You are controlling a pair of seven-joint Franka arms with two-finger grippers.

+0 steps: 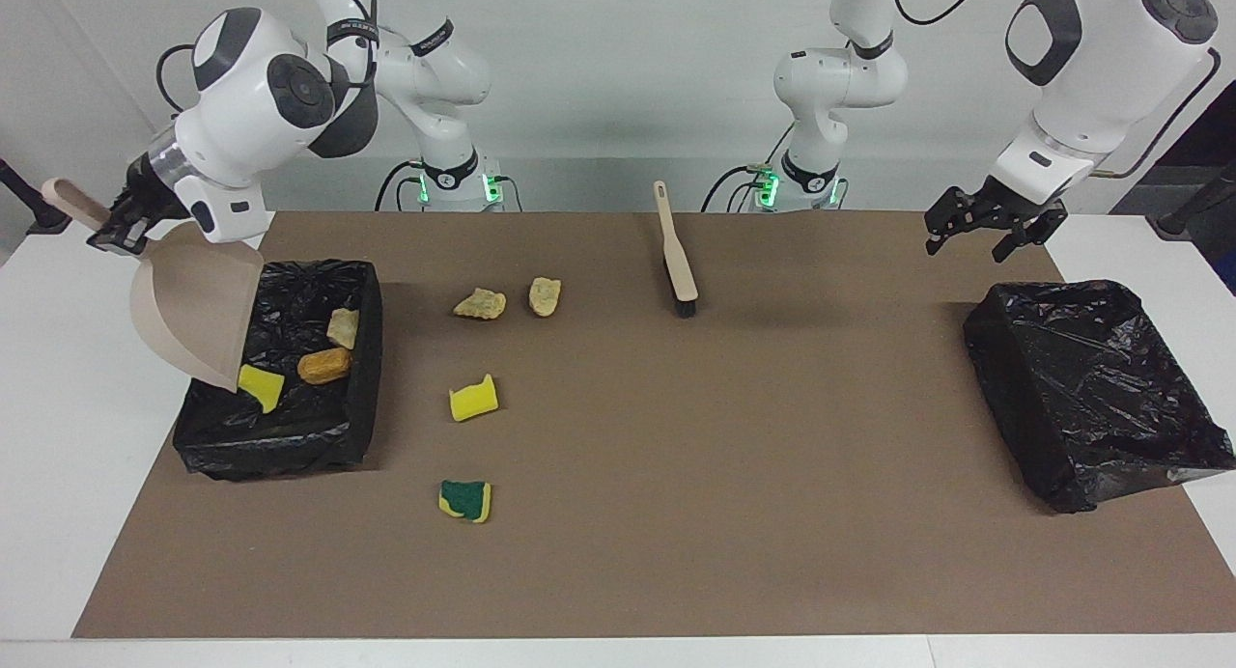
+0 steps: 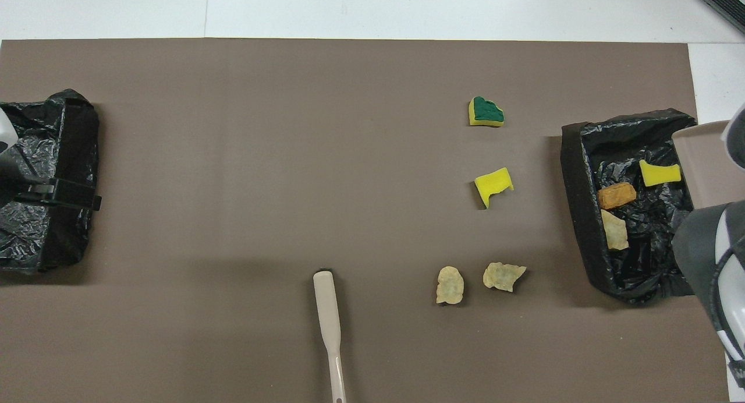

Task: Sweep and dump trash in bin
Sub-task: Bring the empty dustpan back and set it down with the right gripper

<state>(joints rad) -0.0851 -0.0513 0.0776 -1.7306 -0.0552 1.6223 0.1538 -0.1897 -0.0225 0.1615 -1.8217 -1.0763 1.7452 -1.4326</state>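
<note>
right gripper clamped on the handle of the beige dustpan, held up and tipped steeply, lip down over the black-lined bin at the right arm's end of the table. inside that bin: one yellow sponge piece just under the pan's lip, possibly touching it, hard to tell; an orange-brown lump and a pale tan lump beside it.

left gripper up in the air with fingers spread, nothing in them, over the mat's edge near the second black-lined bin at the left arm's end; in the overhead view covering part of that bin's rim.

four bits of trash loose on the brown mat, all toward the right arm's end: two tan bread-like lumps side by side, a yellow sponge farther from the robots, a green-and-yellow sponge farther again. none at the mat's edge.

beige brush lying on the mat near the robots, mid-table, bristles pointing away from them, untouched.

wide bare stretch of mat between the brush and the second bin. no readable labels or writing anywhere.
</note>
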